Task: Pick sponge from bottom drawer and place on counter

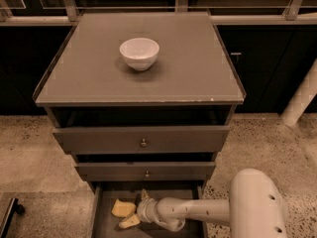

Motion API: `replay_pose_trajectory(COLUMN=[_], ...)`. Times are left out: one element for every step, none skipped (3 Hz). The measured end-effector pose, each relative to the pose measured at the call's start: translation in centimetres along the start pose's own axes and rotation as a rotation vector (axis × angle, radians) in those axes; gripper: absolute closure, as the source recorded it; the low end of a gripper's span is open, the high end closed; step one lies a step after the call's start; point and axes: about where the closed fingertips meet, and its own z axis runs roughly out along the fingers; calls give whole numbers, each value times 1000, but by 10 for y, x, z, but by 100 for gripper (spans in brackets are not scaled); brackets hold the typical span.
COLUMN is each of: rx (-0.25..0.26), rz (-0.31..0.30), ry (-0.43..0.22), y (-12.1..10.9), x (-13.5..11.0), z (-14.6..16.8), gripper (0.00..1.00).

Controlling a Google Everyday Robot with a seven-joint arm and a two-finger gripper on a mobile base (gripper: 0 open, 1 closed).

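So the end effector (136,208) is down inside the open bottom drawer (106,226), reaching in from 3 o'clock. Its fingers (130,221) are spread apart, not clamped on anything. The sponge (122,208) lies on the drawer floor right at its 9 o'clock, just at the fingertips. Up top, a white bowl (139,52) sits near the middle of the surface (193,71).

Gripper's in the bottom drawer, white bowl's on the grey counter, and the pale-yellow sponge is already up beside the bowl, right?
No. The camera view shows the small pale-yellow sponge lying in the grey bottom drawer beside the gripper; the round white bowl is on the flat grey counter.
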Motion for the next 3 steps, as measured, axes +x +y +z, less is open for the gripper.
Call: replay_pose_trajectory(rx=[10, 21, 25], rz=[-7, 10, 27], ry=[37, 69, 71], y=[-4, -2, 3], x=[15, 30, 35], z=[14, 30, 48], gripper=[0, 0, 0])
